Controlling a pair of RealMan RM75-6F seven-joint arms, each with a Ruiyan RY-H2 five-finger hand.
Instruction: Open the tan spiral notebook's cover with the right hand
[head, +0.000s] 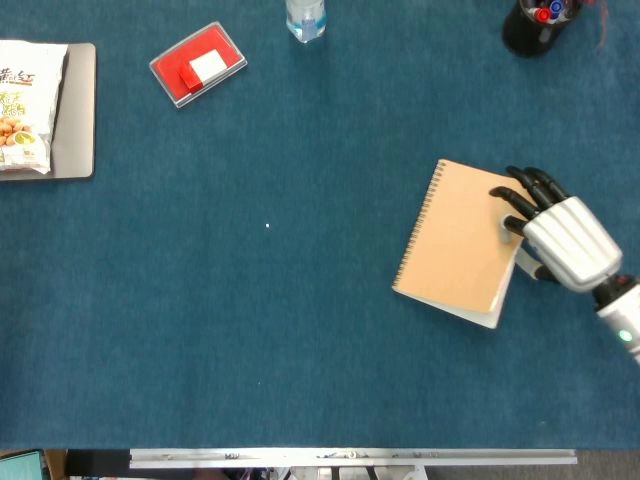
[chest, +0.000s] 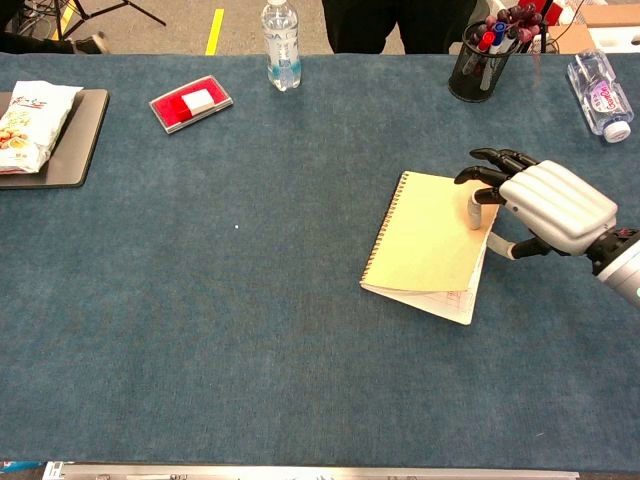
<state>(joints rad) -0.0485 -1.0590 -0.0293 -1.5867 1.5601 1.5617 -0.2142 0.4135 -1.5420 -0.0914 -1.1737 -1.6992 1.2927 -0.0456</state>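
On the right side of the bench (head: 300, 330), head view: we see the notebook (head: 460, 240) flat, spiral edge to the left, right hand (head: 560, 235) at its free edge. Dark fingers (head: 520, 195) rest on the cover, thumb seems below the edge, so a pinch on the cover. We'd lift slowly and swing leftward over the spiral so the book doesn't slide.

Chest view: notebook (chest: 432, 247), hand (chest: 550, 205), and a slight gap between cover and pages at the near corner, which the head view barely shows. Left hand absent from both.
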